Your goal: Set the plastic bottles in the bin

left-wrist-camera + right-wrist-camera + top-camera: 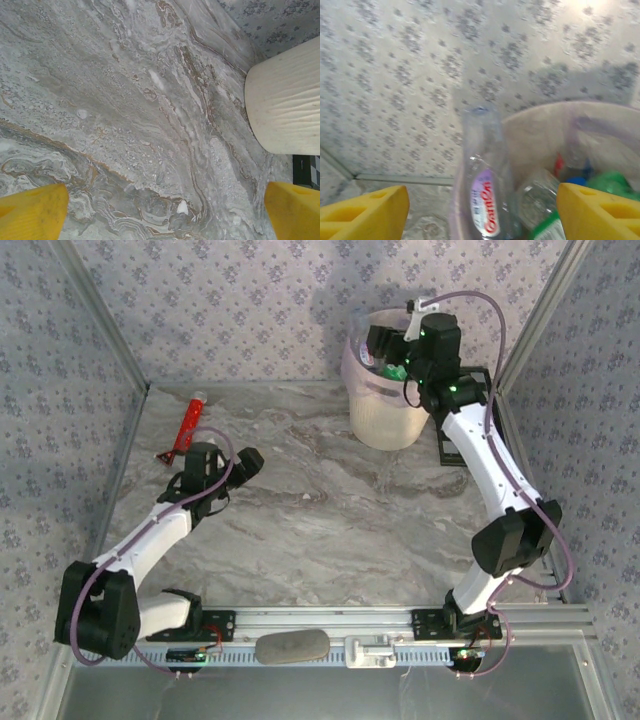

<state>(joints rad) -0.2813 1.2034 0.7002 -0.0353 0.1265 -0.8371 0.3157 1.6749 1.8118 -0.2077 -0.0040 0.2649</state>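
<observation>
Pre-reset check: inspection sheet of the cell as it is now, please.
Surface: grey marbled tabletop, clean.
Job's things: clear plastic bottle with red-lettered label, blurred, at mouth of round cream bin; green bottle inside.
Clutter: long red tube with white cap; black-and-white checkerboard beside bin.
Grippers: left gripper open over bare table; right gripper open above bin, touching nothing.
Cables: lilac cables along arms, no snag seen.
Surroundings: floral-papered walls.

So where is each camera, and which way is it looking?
Top camera: above and behind the arms, looking down at table, arms and bin.
Left wrist: on the left arm, looking down at the table; its open left hand shows yellow fingers.
Right wrist: on the right arm, looking into the bin at a clear bottle; its right hand shows yellow fingers.
Shared: all three see the bin.
</observation>
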